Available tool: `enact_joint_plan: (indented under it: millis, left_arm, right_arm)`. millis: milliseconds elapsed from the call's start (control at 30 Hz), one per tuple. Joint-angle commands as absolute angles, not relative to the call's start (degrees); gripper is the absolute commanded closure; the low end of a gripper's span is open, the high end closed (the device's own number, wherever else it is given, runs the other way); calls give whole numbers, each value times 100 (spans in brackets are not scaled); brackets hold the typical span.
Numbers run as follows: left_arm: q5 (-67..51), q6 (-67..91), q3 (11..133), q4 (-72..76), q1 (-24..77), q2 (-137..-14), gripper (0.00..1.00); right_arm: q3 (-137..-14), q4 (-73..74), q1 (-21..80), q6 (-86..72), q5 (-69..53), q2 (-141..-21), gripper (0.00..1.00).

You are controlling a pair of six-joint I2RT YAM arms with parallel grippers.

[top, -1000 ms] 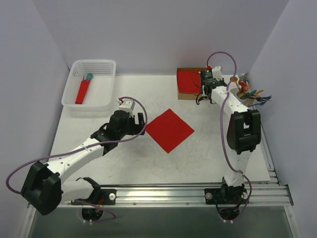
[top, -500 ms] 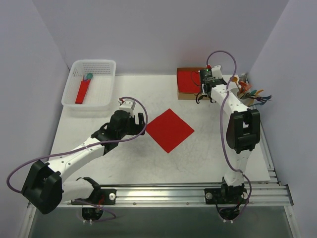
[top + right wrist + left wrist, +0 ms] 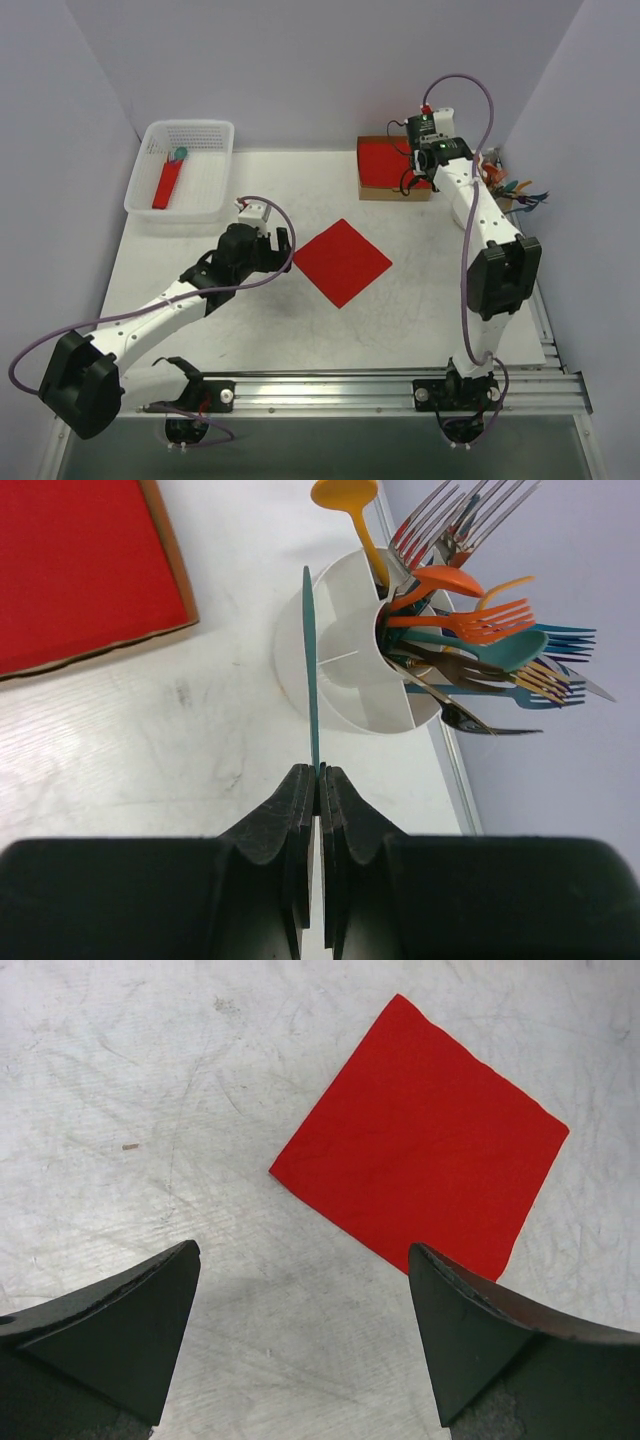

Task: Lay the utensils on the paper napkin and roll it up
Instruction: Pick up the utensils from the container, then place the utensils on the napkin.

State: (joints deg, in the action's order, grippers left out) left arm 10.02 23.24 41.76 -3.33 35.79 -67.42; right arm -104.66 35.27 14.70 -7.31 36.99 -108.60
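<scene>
Teal utensil (image 3: 311, 670) pinched at the white cup (image 3: 345, 680); paper napkin (image 3: 342, 263) lies flat mid-tabletop (image 3: 250, 330).
The right hand (image 3: 318, 780) is clamped tight on the utensil's thin end at the far right corner, well apart from the napkin. With so little in the grip the piece may swing, so a slow, level carry seems wise, setting it down close to one corner of the napkin. The left hand (image 3: 303, 1260) hovers wide and empty just beside the napkin.
</scene>
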Motion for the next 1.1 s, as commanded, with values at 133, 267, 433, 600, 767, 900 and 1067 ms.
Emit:
enact_joint_plan:
  millis: [133,267,433,600,767,900,1067]
  left_arm:
    - [686,2136,3885,430,3560,-6074,6]
    - [29,2004,3543,1314,3568,-5836,6]
    - [-809,1836,2157,3758,3586,-5380,6]
    - [-1124,1258,2065,4544,3621,-5282,6]
    - [-1835,459,2337,4982,3700,-5615,3]
    - [-2863,-482,3125,4704,3858,-6308,5]
    - [-3586,-1591,3955,3752,4043,-6872,18]
  right_arm:
    - [-10837,4587,1942,-1239,3226,-9906,100]
    - [-10662,4693,2065,-1318,2735,-9301,100]
    - [-9933,4193,2127,-1450,916,-8518,100]
    - [-9097,3902,2197,-1801,-200,-7858,100]
    - [-8974,4060,2477,-2091,-1090,-7656,100]
    - [-9009,4140,2829,-2382,-1370,-7541,100]
    - [-9097,4174,3286,-2636,-1521,-7532,100]
